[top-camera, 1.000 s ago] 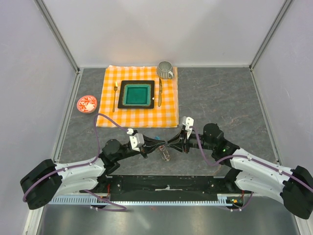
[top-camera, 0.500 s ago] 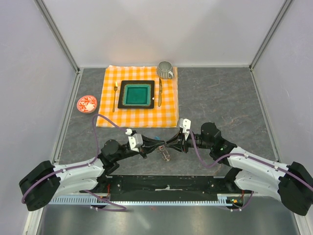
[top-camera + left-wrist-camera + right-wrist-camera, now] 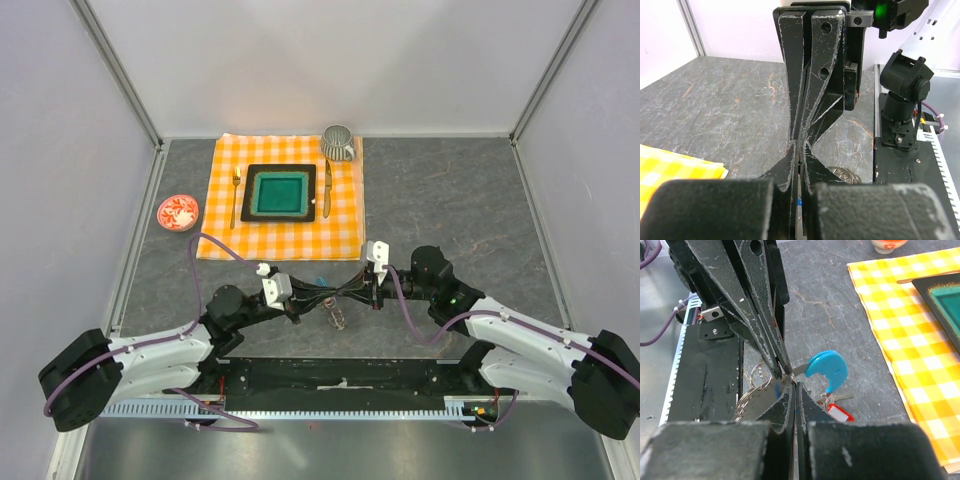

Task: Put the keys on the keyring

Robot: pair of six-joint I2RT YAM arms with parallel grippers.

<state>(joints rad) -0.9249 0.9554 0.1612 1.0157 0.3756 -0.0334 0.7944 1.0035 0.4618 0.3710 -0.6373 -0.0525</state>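
The keys [image 3: 831,399] hang in a small bunch above the grey worktop [image 3: 450,200], near its front edge and between the two arms, directly under the spot where the grippers meet. A red tag [image 3: 839,413] hangs beside them, and a curved blue tag [image 3: 827,369] stands higher, its grey neck running straight into the tips of the left gripper [image 3: 798,155]. That gripper is clenched, jaws pressed together, and seems to nip the tag's neck. The keyring [image 3: 754,390], a cluster of silvery loops, sits tilted just on the other side of the same tips, touching the bunch; from above it shows only as a small bright tangle. The right gripper [image 3: 793,390] comes in from the opposite side, tip to tip with the left one, and its jaws are also clenched; I cannot tell whether anything is caught between them. Farther back on the worktop, well apart from the bunch, lies an orange checked cloth [image 3: 340,225] carrying a square green plate [image 3: 250,193] with a dark rim, a gold fork [image 3: 236,195] to its left and a knife [image 3: 327,190] to its right. A ribbed cup [image 3: 338,143] stands at the cloth's far right corner, and a small red bowl [image 3: 178,212] sits off the cloth to its left
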